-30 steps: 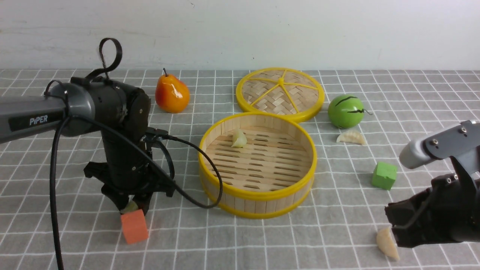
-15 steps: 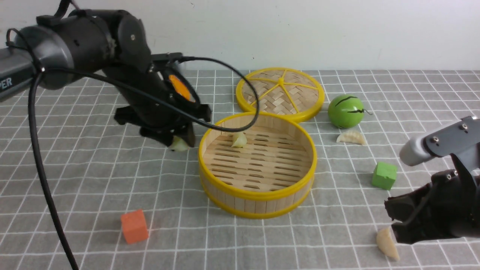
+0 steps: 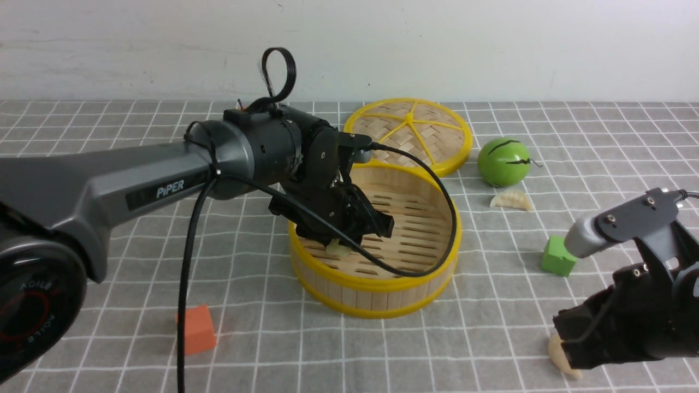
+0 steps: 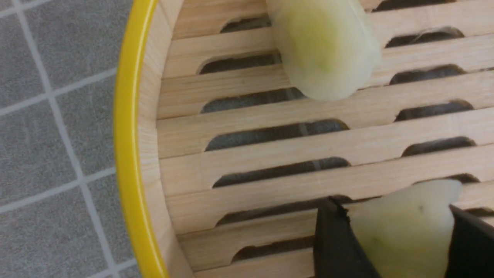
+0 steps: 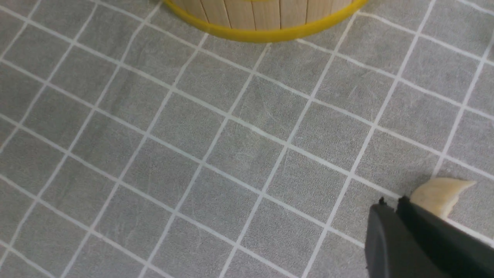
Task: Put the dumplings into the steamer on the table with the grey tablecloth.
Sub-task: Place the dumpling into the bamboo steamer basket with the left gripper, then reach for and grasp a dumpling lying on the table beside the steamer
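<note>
My left gripper (image 3: 341,246) is shut on a pale dumpling (image 3: 338,250) and holds it just inside the near-left wall of the steamer (image 3: 426,274). In the left wrist view the gripper (image 4: 389,206) pinches this dumpling (image 4: 401,227) above the slatted floor, and a second dumpling (image 4: 324,50) lies farther in. My right gripper (image 3: 568,349) is low at the near right, shut and empty, beside a third dumpling (image 3: 558,356). The right wrist view shows its fingers (image 5: 389,216) together, with that dumpling (image 5: 438,192) just beyond them. A fourth dumpling (image 3: 510,200) lies by the green fruit.
The woven lid (image 3: 409,134) lies behind the steamer. A green round fruit (image 3: 503,162) sits at the right, a green cube (image 3: 558,256) nearer my right arm, and an orange cube (image 3: 197,330) at the near left. The left arm's cable loops over the steamer's rim.
My left arm has carried its dumpling from the cloth by the orange cube, up and right, then down into the steamer. My right gripper has shifted slightly left, close to the near dumpling.
</note>
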Motion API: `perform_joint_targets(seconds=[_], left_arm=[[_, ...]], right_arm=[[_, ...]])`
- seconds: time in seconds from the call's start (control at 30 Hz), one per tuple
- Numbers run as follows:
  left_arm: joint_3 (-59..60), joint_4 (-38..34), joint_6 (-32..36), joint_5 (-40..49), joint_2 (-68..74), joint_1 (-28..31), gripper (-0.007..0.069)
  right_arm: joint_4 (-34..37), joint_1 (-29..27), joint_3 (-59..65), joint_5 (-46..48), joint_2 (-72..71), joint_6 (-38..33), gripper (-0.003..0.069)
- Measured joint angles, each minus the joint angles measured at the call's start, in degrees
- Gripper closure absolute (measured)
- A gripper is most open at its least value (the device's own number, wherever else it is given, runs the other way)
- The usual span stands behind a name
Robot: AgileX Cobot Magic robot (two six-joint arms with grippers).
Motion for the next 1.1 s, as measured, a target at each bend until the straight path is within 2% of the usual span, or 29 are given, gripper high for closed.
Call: perform_joint_targets(seconds=[0.03,0.17,0.27,0.37,0.4,0.43,0.47,0.5,0.6,0.67,0.77,0.87,0.9,0.93,0.97,1.0,1.1], left_arm=[[0.0,0.5,-1.2,-0.7,0.2,0.0,0.0270],[0.0,2.2,-3.2,-0.8,0.2,0.0,0.0172],[-0.6,3.1,-3.8,1.2,-1.3,0.0,0.0135],[-2.2,3.1,-4.0,4.5,-4.0,0.0,0.0138],[-3.0,3.2,-4.1,6.4,-6.4,0.0,0.0148],[-3.0,3.2,-4.1,6.6,-6.8,0.0,0.0151],[-3.5,3.4,-4.1,8.3,-10.3,0.0,0.0177],[-3.6,3.6,-4.1,9.2,-13.4,0.0,0.0196],[-3.8,4.4,-4.1,10.8,-19.4,0.0,0.0249],[-3.8,5.3,-4.1,12.5,-25.0,0.0,0.0298],[-2.1,6.5,-4.1,13.7,-34.2,0.0,0.0382],[1.5,7.8,-4.1,13.6,-41.1,0.0,0.0445],[4.3,8.8,-4.2,13.4,-45.1,0.0,0.0473],[4.8,9.2,-4.2,13.3,-45.7,0.0,0.0482],[8.8,10.8,-4.3,12.9,-50.4,0.0,0.0516],[10.7,11.9,-4.5,12.8,-52.4,0.0,0.0535],[18.1,15.2,-7.0,13.1,-59.4,0.0,0.0576]], right_arm=[[0.0,0.0,-0.9,1.0,0.0,1.7,0.0609],[-0.7,0.0,-3.1,3.2,0.0,4.7,0.0570],[-2.2,-0.1,-4.4,4.5,0.1,9.4,0.0481],[-4.0,-1.0,-4.9,5.9,1.0,12.9,0.0361],[-5.2,-2.3,-4.9,6.7,2.4,14.1,0.0289],[-5.2,-2.3,-4.9,6.7,2.4,14.1,0.0289],[-6.6,-4.2,-5.0,7.4,4.8,14.8,0.0211],[-7.2,-5.4,-5.0,7.5,7.2,15.0,0.0173],[-7.6,-6.8,-5.0,6.5,12.1,15.0,0.0139],[-7.0,-7.0,-5.4,4.6,16.6,15.1,0.0137],[-4.4,-7.0,-6.6,2.1,22.6,15.1,0.0188],[-4.0,-7.0,-7.6,1.1,26.2,15.1,0.0270],[-4.0,-7.0,-8.0,0.8,27.6,15.1,0.0335],[-4.0,-7.0,-8.1,0.8,27.8,15.1,0.0344],[-4.0,-7.0,-8.5,0.4,28.7,15.1,0.0431],[-4.0,-7.0,-8.6,0.1,28.9,15.1,0.0470],[-4.3,-7.0,-8.8,-1.3,29.0,15.1,0.0475]])
